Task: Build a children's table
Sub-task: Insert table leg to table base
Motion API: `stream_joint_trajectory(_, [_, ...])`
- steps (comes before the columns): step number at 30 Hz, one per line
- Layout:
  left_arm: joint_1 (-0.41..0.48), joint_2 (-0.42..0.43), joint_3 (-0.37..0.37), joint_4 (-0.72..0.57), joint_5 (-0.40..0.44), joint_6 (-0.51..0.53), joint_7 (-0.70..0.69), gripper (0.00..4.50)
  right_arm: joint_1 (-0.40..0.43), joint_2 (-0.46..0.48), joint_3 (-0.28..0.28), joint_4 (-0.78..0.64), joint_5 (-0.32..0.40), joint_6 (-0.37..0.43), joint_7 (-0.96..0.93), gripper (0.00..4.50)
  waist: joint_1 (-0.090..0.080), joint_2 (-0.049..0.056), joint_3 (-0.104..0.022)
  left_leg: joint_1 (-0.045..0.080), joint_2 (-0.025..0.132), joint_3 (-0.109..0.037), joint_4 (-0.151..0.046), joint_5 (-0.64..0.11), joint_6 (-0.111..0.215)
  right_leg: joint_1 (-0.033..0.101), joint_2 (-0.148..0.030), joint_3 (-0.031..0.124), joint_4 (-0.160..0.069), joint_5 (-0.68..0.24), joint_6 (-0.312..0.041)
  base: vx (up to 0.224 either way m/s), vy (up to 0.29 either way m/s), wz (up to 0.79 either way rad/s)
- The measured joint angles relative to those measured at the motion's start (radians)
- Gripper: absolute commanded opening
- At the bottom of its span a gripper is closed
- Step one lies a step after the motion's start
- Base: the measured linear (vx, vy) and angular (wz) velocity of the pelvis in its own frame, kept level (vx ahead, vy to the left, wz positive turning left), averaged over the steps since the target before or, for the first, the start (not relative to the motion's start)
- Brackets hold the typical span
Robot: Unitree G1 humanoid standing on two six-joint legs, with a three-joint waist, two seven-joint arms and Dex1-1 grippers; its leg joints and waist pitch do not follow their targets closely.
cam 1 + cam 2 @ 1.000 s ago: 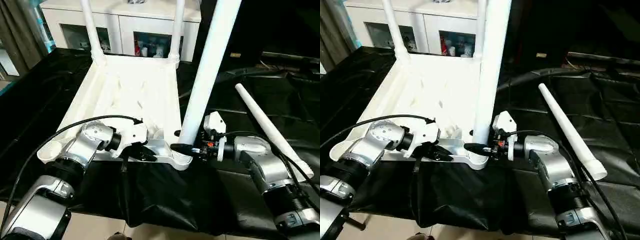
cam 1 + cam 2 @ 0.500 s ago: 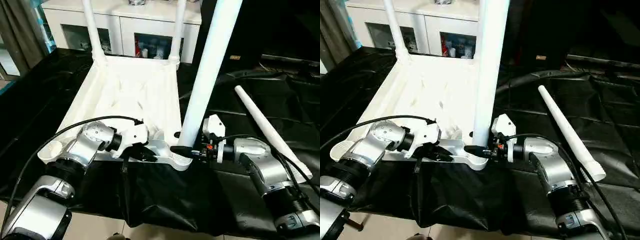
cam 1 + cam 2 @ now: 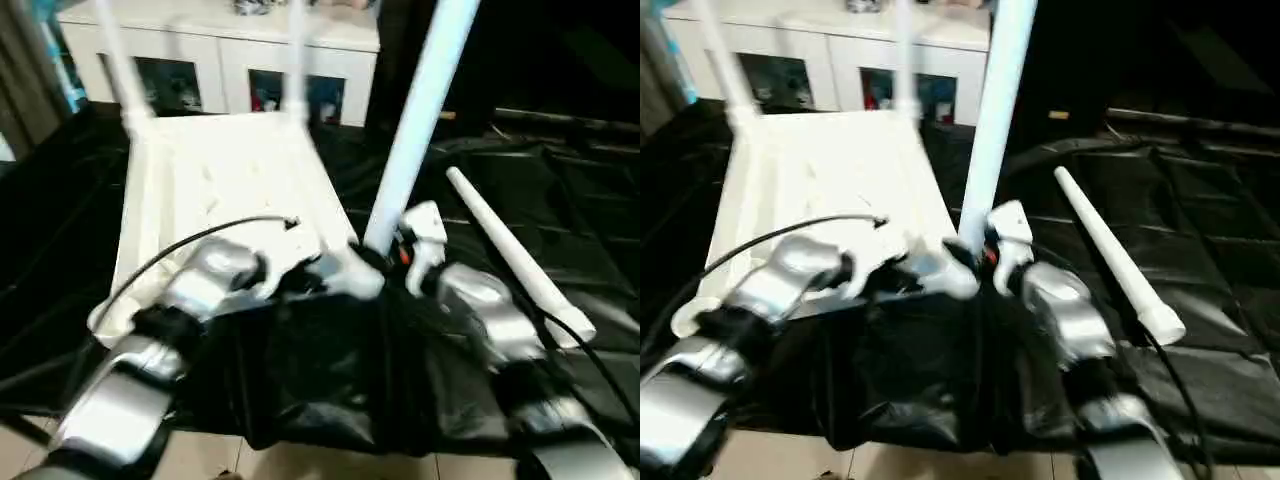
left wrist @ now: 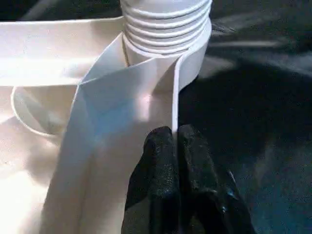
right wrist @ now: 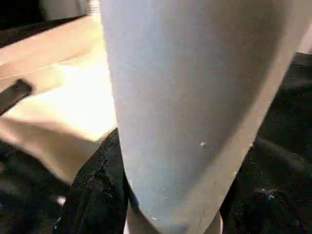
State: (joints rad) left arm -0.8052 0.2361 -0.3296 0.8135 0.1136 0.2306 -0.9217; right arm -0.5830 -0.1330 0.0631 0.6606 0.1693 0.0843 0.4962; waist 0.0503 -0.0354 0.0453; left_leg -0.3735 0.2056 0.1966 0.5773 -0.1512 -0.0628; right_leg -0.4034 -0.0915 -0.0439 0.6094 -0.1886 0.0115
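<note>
The children's table lies upside down on the black cloth, ribbed underside up. Two white legs stand in its far corner sockets. A third leg stands in the near right socket. My right gripper is closed round the base of that leg, and its black fingers sit on either side of the tube. My left gripper is shut, pinching the thin rim wall of the table top beside that socket. A loose leg lies on the cloth to the right.
A white cabinet with glass doors stands behind the work table. A black cable arcs over my left forearm. The black cloth hangs over the work table's near edge, with light floor below.
The head views have swung and blurred, so the camera moved. Both grippers keep the same holds, and the near right leg still stands in its socket.
</note>
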Motion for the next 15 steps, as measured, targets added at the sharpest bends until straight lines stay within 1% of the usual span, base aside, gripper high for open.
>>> stream_joint_trajectory(2, [-0.031, -0.042, 0.005, 0.030, 0.007, 0.046, 0.074, 0.00, -0.045, 0.034, -0.029, 0.066, -0.008, -0.009, -0.092, 1.91, 0.000, 0.000, 0.000, 0.000, 0.000, 0.000, 0.000, 0.000, 0.000, 0.000, 0.000, 0.000, 0.000, 0.001, -0.002, 0.000, 0.000, 0.00])
stream_joint_trajectory(5, [-0.052, -0.080, 0.009, 0.048, 0.017, 0.076, 0.141, 0.00, -0.090, 0.054, -0.046, 0.127, -0.020, -0.019, -0.180, 1.91, -0.001, 0.000, 0.000, 0.000, 0.000, 0.000, -0.002, -0.001, -0.001, 0.000, 0.000, -0.001, 0.000, 0.005, -0.008, 0.000, 0.000, 0.00])
stream_joint_trajectory(10, [-0.056, -0.090, 0.012, 0.049, 0.021, 0.084, 0.174, 0.00, -0.115, 0.075, -0.056, 0.162, -0.033, -0.044, -0.229, 1.91, 0.002, 0.000, 0.000, 0.001, 0.001, 0.000, -0.008, -0.002, -0.002, -0.001, 0.001, -0.003, 0.000, 0.004, -0.007, 0.000, 0.000, 0.00])
stream_joint_trajectory(15, [-0.060, -0.092, 0.012, 0.059, 0.021, 0.090, 0.190, 0.00, -0.134, 0.085, -0.065, 0.198, -0.046, -0.057, -0.238, 1.91, -0.002, 0.000, 0.000, 0.003, 0.001, 0.000, -0.007, -0.002, -0.002, 0.000, 0.001, -0.002, 0.000, 0.004, -0.007, 0.000, 0.000, 0.00])
